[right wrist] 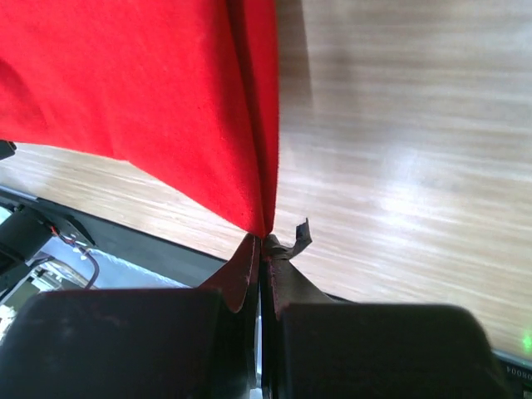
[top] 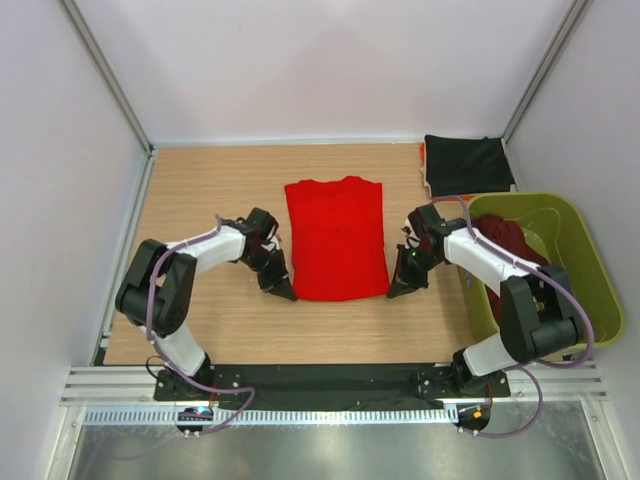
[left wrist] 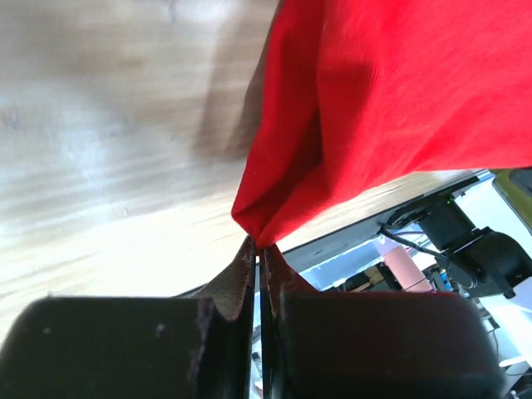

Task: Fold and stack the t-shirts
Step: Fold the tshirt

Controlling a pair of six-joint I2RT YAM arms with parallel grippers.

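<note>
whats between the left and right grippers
The red t-shirt lies flat between them. The left gripper and right gripper each pinch one of its near corners. The top view shows the whole span.

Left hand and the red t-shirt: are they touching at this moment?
Touching. The left wrist view shows the left hand shut on a corner of the red t-shirt, with the cloth pinched between its closed jaws.

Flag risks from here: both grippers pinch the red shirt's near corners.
The left gripper and right gripper each hold only the tip of a corner of the red shirt; the cloth may slip when lifted.
Uneven lifting could skew the fold or open the tucked sides.
The right elbow hangs over the basket and might bump it.
</note>
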